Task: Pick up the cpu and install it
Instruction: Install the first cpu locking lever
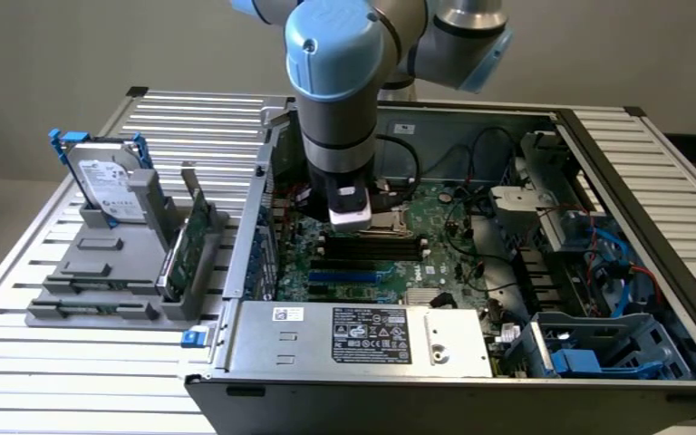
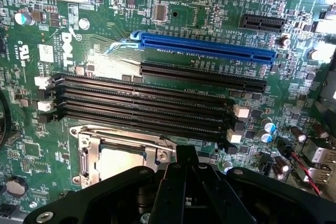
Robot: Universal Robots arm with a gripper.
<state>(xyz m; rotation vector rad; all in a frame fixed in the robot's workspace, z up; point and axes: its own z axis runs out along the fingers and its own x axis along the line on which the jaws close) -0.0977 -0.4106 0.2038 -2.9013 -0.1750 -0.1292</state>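
Wrist view: pincer clenched above the processor socket on the green board.
The chip appears to lie in the metal socket frame as a flat, pale silvery square, partly hidden by the pincer. Risk: any tilt or offset could bend socket contacts; a sideways push could strike the adjacent black memory slots.

Green mobo, blue slot, black claw.

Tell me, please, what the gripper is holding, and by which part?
It is holding nothing: the gripper is shut above the CPU socket on the motherboard, and nothing visible sits between its fingertips.
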